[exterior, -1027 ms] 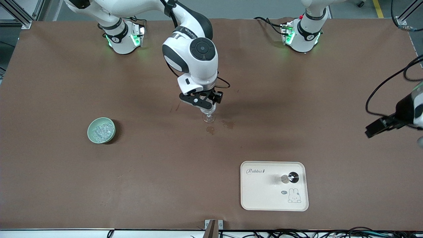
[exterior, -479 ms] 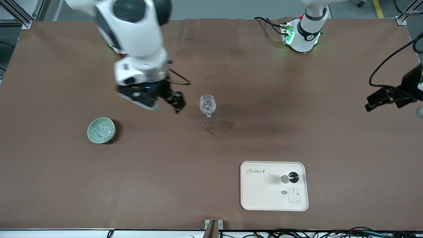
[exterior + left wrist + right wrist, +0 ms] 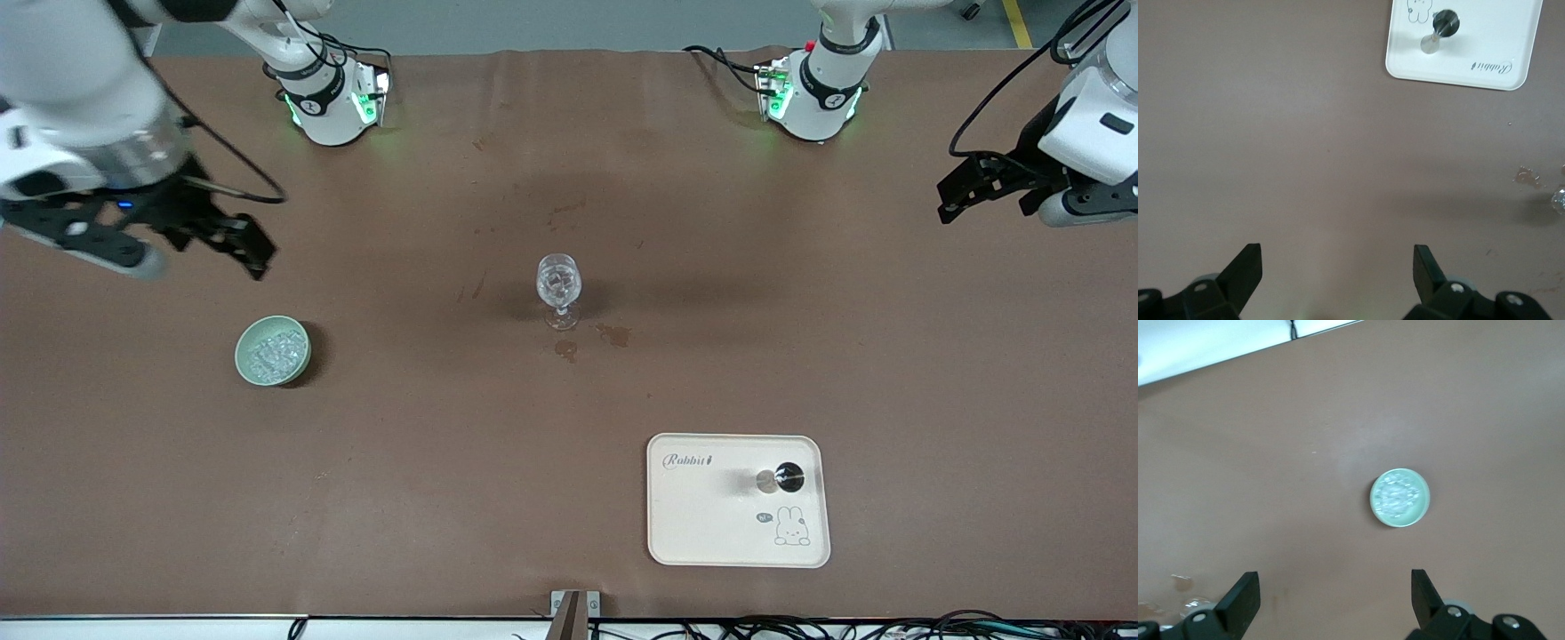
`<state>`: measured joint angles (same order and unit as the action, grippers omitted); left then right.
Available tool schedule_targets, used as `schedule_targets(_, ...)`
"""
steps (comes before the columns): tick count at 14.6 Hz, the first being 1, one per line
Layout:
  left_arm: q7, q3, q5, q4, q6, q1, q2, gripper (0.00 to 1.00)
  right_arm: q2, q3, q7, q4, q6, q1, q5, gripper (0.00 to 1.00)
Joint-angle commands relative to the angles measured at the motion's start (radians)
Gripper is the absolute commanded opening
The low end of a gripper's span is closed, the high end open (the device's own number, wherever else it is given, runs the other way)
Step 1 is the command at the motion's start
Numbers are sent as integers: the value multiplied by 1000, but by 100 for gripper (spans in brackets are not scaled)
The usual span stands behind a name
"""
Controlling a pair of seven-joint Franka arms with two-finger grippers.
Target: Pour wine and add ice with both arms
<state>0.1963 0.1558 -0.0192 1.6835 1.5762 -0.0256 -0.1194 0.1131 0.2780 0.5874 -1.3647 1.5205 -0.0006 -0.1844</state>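
Observation:
A clear stemmed glass stands upright mid-table with small clear ice chunks in its bowl. A pale green bowl toward the right arm's end holds more ice; it also shows in the right wrist view. My right gripper is open and empty, high over the table at the right arm's end, near the bowl. My left gripper is open and empty, up at the left arm's end. Both sets of fingers show wide apart in the wrist views. No wine bottle is in view.
A cream tray with a rabbit print lies near the front edge and holds a small black-and-silver object. Wet stains mark the brown cloth beside the glass's foot. The two arm bases stand along the back edge.
My right gripper has left the glass and swung away and up to the right arm's end, past the bowl. The glass now stands alone with ice in it. My left gripper has drawn back toward the bases.

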Motion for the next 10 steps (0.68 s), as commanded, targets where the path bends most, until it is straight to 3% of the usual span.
schedule_targets(1,-17,-4,10,38,13,21,-42,100,-66,-140,-185,-63,-9,8,49,100)
schedule_targets(6,-12,34,7,13,-4,29,-29,100,-89,-275,-458,-97,24,-2,105,100)
schedule_targets(10,-17,22,10,-65,-57,13,20,100,-92,-275,-485,-96,18,-10,105,100)
